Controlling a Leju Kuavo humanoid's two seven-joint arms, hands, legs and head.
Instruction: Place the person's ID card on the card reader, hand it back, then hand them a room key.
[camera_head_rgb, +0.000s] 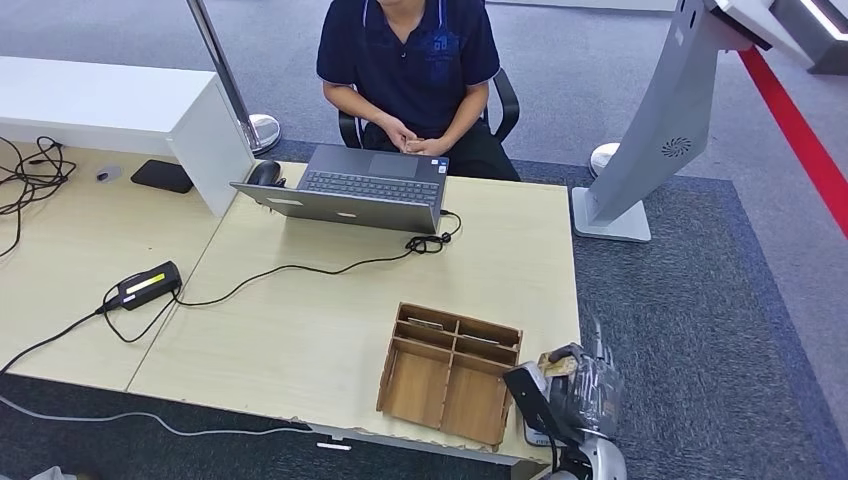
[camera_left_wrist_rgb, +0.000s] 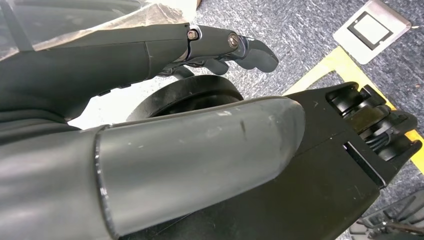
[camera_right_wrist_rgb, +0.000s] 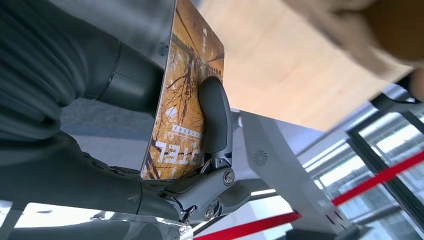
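My right hand (camera_head_rgb: 577, 388) hovers at the table's near right corner, just right of the wooden card tray (camera_head_rgb: 398, 362). It pinches a room key card (camera_right_wrist_rgb: 181, 95) printed with orange autumn trees between thumb and fingers (camera_right_wrist_rgb: 214, 117); a sliver of the card (camera_head_rgb: 556, 363) peeks out above the hand. The black power adapter (camera_head_rgb: 149, 284) with a yellow-green label lies far to the left on the table. My left hand (camera_left_wrist_rgb: 150, 55) hangs low over the carpet, its fingers stretched out with nothing in them.
A person (camera_head_rgb: 410, 60) sits across the table with hands (camera_head_rgb: 415, 143) clasped behind an open laptop (camera_head_rgb: 360, 190). Cables (camera_head_rgb: 300, 268) run across the tabletop. A grey kiosk stand (camera_head_rgb: 650, 130) rises at the right. More cards (camera_head_rgb: 430, 323) stand in the tray's rear slots.
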